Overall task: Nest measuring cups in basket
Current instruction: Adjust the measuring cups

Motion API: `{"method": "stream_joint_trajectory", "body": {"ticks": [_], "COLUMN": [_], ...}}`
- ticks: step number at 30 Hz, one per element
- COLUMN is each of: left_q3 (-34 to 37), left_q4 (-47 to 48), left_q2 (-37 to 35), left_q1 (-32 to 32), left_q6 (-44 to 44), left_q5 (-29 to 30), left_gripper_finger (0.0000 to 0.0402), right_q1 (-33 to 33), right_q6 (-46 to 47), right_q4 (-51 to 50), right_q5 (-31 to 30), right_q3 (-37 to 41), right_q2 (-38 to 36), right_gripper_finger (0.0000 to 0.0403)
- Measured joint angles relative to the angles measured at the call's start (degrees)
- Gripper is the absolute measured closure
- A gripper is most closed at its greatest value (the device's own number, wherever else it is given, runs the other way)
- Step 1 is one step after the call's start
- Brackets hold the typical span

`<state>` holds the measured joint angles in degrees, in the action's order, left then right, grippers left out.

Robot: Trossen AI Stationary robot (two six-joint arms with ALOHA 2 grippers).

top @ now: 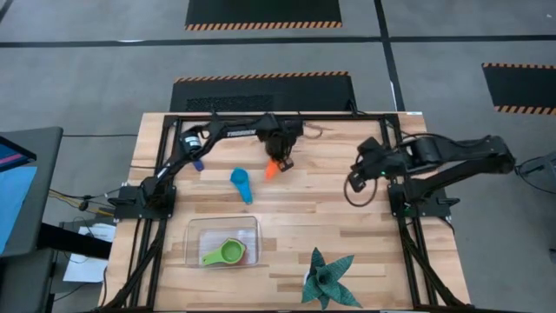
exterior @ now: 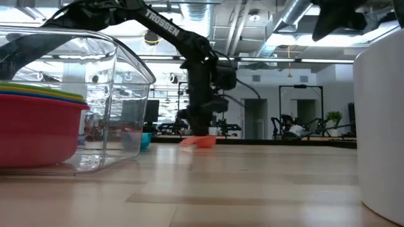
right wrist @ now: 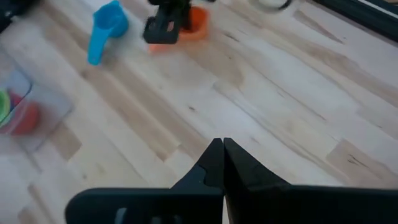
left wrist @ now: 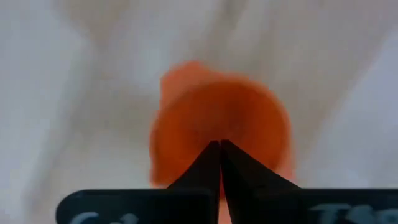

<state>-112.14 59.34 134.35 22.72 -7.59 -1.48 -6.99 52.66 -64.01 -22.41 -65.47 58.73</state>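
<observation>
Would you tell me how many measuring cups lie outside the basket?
3: orange cup under the left gripper, light blue cup mid-table, apparently a dark blue cup by the left arm; more may be hidden.

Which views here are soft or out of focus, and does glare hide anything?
Left wrist view: the orange cup is a blurred blob right at the left hand, and the table is washed out. Low view: the basket wall near the lens mirrors the ceiling lights, and a white blurred shape fills the right edge. Right wrist view: mildly soft; the light blue cup stays readable. High view: evenly lit.
</observation>
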Motion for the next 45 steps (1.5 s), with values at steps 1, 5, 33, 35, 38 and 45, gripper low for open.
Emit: {"method": "stream_joint_trajectory", "body": {"ticks": [1,5,33,35,38,45], "left_q3": [0.0,0.0,53.4,58.2,61.0,61.8], "left_q4": [3.3,11.7,6.7,2.1,-0.4,-3.8], "left_q2": [0.0,-0.5,-56.4,-58.8,-59.3,-51.7], "left_q1": [-0.8,-5.2,4.0,8.3,13.6,23.9], "left_q6": [-0.5,-2.0,-12.7,-14.0,-14.9,-11.7], "left_q5": [-0.1,0.1,26.6,26.8,27.6,26.2], "left_gripper_finger": [0.0401,0.0401,0.0401,0.0401,0.0401,0.0401], "right_q1": [-0.8,-3.8,-8.4,-7.0,-4.6,-1.2], "right_q6": [0.0,-0.5,-0.2,-0.2,-0.1,-1.3], "right_q4": [-0.3,-0.2,17.9,20.9,25.6,34.8], "right_q5": [0.0,-0.3,-8.9,-8.9,-7.6,-2.9], "right_q3": [0.2,0.2,0.1,0.1,0.1,0.1], "right_q2": [-0.7,-3.3,4.7,5.9,7.6,11.1], "right_gripper_finger": [0.0389,0.0390,0.0385,0.0386,0.0389,0.0385]}}
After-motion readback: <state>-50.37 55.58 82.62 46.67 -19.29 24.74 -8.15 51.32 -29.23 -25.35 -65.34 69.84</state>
